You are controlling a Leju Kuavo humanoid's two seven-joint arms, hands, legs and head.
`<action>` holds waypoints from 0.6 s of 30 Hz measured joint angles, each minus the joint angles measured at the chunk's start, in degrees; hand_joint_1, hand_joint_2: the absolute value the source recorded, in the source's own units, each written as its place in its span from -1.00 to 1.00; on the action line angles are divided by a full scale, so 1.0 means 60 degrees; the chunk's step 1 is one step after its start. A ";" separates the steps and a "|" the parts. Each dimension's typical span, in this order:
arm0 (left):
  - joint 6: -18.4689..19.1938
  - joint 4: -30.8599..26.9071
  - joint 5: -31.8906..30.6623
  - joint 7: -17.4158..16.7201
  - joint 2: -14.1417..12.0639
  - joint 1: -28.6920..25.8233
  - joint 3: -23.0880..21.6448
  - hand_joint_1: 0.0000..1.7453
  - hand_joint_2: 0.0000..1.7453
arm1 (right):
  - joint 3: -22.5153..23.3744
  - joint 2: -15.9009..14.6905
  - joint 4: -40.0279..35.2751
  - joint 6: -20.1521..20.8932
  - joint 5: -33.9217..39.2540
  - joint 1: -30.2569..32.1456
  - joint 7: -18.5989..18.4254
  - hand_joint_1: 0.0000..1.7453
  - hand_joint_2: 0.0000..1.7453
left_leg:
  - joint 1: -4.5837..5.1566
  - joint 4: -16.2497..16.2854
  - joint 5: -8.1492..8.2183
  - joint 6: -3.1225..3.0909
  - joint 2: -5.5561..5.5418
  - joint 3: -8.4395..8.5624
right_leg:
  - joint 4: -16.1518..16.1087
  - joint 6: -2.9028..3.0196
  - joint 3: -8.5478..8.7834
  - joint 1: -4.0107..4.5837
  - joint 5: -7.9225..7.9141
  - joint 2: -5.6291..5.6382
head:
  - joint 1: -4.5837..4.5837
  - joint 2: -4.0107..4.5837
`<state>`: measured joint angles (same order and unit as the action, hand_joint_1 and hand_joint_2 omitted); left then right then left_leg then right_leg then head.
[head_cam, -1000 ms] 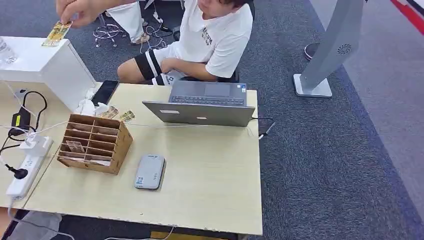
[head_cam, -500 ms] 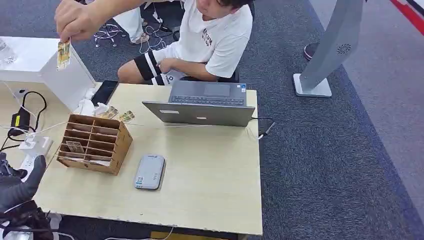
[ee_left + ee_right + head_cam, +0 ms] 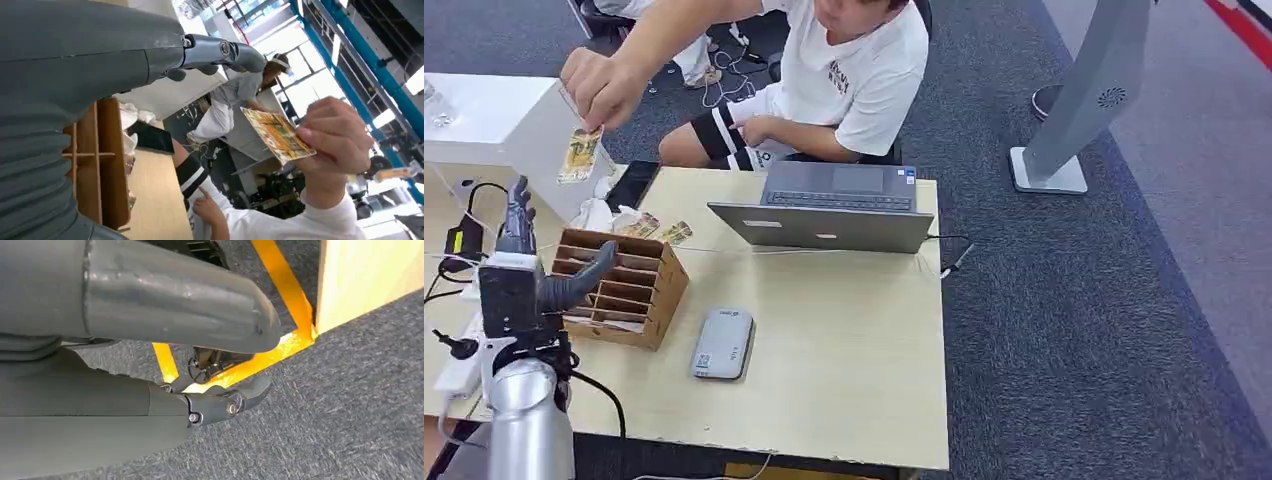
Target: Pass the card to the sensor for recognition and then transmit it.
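A seated person's hand (image 3: 602, 88) holds a yellow picture card (image 3: 581, 155) out over the table's far left corner; the same card (image 3: 276, 135) faces my left wrist view. My left hand (image 3: 524, 270) is raised above the table's left side, just below and left of the card, fingers spread with nothing in them. The grey card sensor (image 3: 724, 343) lies flat on the table (image 3: 844, 340) to the right of the cardboard organiser. My right hand (image 3: 150, 405) hangs over the carpet beside the table edge, fingers apart and empty.
A cardboard slotted organiser (image 3: 619, 285) stands right of my left hand. A laptop (image 3: 829, 210) sits at the far edge, with a phone (image 3: 634, 184) and two loose cards (image 3: 659, 228) nearby. A white box (image 3: 509, 125), power strip (image 3: 464, 365) and cables crowd the left.
My left arm has risen from the lower left corner to beside the organiser. The person's hand has brought the card down and nearer, toward my left hand.
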<state>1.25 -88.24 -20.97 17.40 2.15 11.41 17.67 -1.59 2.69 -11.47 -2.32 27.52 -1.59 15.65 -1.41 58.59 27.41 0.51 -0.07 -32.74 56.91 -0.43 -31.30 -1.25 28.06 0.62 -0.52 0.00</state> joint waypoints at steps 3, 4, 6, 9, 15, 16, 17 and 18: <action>-0.0212 0.0117 -0.0656 -0.0357 -0.0295 0.0252 -0.0641 -1.00 1.00 | -0.0106 0.0051 0.0000 -0.0008 -0.0146 -0.0008 -0.0070 -1.00 -1.00 | 0.0000 0.0000 0.0000 0.0000 0.0000 -0.0001 | 0.0001 0.0000 0.0000 0.0000 0.0000 0.0000 | -0.0004 0.0000; -0.0259 0.0142 -0.0823 -0.0451 -0.0373 0.0305 -0.0795 -1.00 1.00 | -0.0164 0.0058 0.0000 -0.0033 -0.0186 -0.0009 -0.0077 -1.00 -1.00 | 0.0000 0.0000 0.0000 0.0000 0.0001 -0.0001 | 0.0001 0.0000 -0.0001 0.0000 0.0000 0.0000 | 0.0000 0.0000; -0.0416 0.0204 -0.1266 -0.0715 -0.0591 0.0441 -0.1193 -1.00 1.00 | -0.0252 0.0095 0.0004 -0.0051 -0.0314 -0.0009 -0.0109 -1.00 -1.00 | 0.0000 0.0000 0.0000 0.0000 0.0001 -0.0001 | 0.0001 0.0000 -0.0002 0.0000 0.0000 0.0001 | -0.0004 0.0000; -0.0627 0.0274 -0.1831 -0.1035 -0.0908 0.0592 -0.1729 -1.00 1.00 | -0.0379 0.0171 0.0026 -0.0150 -0.0470 -0.0015 -0.0182 -1.00 -1.00 | 0.0000 0.0000 0.0000 0.0000 0.0000 -0.0002 | 0.0002 0.0000 -0.0001 0.0000 0.0000 0.0000 | 0.0000 0.0004; -0.1107 0.0277 -0.3126 -0.1825 -0.1636 0.0759 -0.2783 -1.00 1.00 | -0.0714 0.0331 0.0069 -0.0375 -0.0881 -0.0016 -0.0313 -1.00 -1.00 | 0.0000 0.0000 0.0000 0.0000 0.0001 -0.0002 | 0.0004 0.0000 -0.0002 0.0001 0.0000 0.0001 | -0.0003 0.0000; -0.1188 0.0277 -0.3335 -0.1950 -0.1739 0.0792 -0.2964 -1.00 1.00 | -0.0762 0.0375 0.0077 -0.0401 -0.0955 -0.0015 -0.0357 -1.00 -1.00 | 0.0000 0.0000 0.0000 0.0000 0.0001 -0.0002 | 0.0004 0.0000 -0.0002 0.0000 0.0000 0.0001 | 0.0000 0.0000; -0.1272 0.0277 -0.3547 -0.2092 -0.1859 0.0816 -0.3135 -1.00 1.00 | -0.0808 0.0401 0.0077 -0.0441 -0.1042 -0.0015 -0.0390 -1.00 -1.00 | 0.0000 0.0000 0.0000 0.0001 0.0001 -0.0002 | 0.0005 0.0000 -0.0002 0.0000 0.0000 0.0001 | -0.0003 0.0000; -0.1371 0.0277 -0.3802 -0.2249 -0.2023 0.0842 -0.3343 -1.00 1.00 | -0.0889 0.0441 0.0080 -0.0510 -0.1119 -0.0014 -0.0412 -1.00 -1.00 | 0.0000 0.0000 -0.0001 0.0001 0.0001 -0.0001 | 0.0005 0.0000 -0.0002 0.0000 0.0000 0.0001 | 0.0000 0.0004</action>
<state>-6.97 -86.58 -43.78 3.91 -9.99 16.46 -2.39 -6.93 5.33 -10.99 -5.38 20.81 -1.68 13.18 -1.41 58.59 27.40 0.52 -0.07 -32.75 56.94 -0.42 -31.31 -1.25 28.07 0.63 -0.52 0.02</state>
